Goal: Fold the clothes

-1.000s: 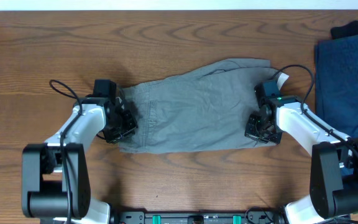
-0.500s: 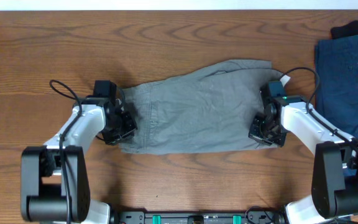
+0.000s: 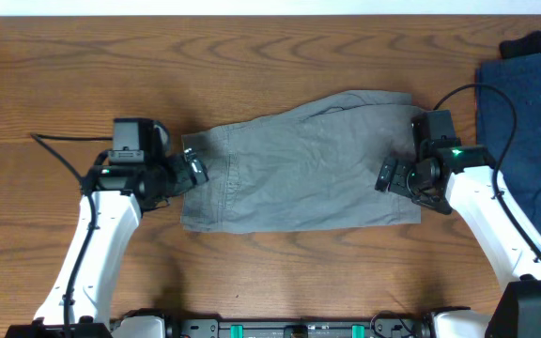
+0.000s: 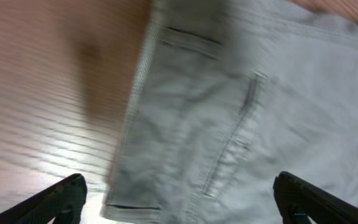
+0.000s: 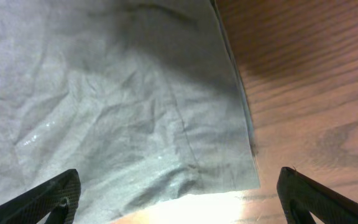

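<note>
At the middle of the desk (image 3: 270, 66), lying flat: grey-khaki shorts (image 3: 299, 164), waistband toward the left edge, hem toward the right. Poised at either end, left pincer (image 3: 193, 169) and right pincer (image 3: 389, 176), both spread wide, gripping nothing, probably lined up to take opposite ends for a fold. Parked at the right edge, out of the way: navy shorts (image 3: 524, 122), black garment (image 3: 536, 42).

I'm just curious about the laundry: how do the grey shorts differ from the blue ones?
The grey shorts lie folded in half in the middle, wholly in view; the blue shorts lie at the right edge, partly cut off. The grey shorts are light, the blue shorts much darker. Both lie flat on the wood table.
</note>
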Available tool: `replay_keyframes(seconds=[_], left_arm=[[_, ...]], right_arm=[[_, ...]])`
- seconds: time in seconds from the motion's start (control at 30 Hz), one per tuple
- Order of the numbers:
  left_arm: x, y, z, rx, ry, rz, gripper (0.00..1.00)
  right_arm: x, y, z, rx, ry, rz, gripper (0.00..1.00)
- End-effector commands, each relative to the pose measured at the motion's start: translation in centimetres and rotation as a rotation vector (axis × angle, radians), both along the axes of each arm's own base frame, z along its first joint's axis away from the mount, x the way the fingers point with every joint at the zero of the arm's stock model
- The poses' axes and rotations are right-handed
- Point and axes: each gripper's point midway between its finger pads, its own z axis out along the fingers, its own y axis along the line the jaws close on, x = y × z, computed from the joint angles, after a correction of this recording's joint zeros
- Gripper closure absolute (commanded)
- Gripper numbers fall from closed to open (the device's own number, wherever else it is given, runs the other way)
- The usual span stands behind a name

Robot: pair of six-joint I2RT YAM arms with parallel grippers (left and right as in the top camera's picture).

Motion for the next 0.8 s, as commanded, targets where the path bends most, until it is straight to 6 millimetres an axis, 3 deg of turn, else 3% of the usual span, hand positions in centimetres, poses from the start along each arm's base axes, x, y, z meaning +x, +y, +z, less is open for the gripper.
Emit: replay_keyframes(seconds=[0.0, 0.17, 0.37, 0.57, 0.77], left_arm=[[0.2, 3.1, -0.6, 0.048, 0.008, 0.072, 0.02], [0.9, 2.9, 0.5, -0.125, -0.080, -0.040, 0.02], [1.1, 2.3, 0.6, -0.186, -0.100, -0.089, 0.02], [0.7, 3.4, -2.8, -0.137, 0.009, -0.076, 0.02], [0.6, 3.4, -5.1, -0.150, 0.066, -0.091, 0.02]], right_arm=[[0.6, -0.7, 0.6, -0.035, -0.028, 0.000, 0.01], [1.4, -3.2, 1.1, -0.176, -0.065, -0.033, 0.01], [4.4, -6.1, 2.5, -0.266, -0.205, -0.119, 0.01], [4.6, -9.4, 2.9, -0.303, -0.224, -0.217, 0.01], [4.2, -10.2, 2.8, -0.306, -0.207, -0.241, 0.01]])
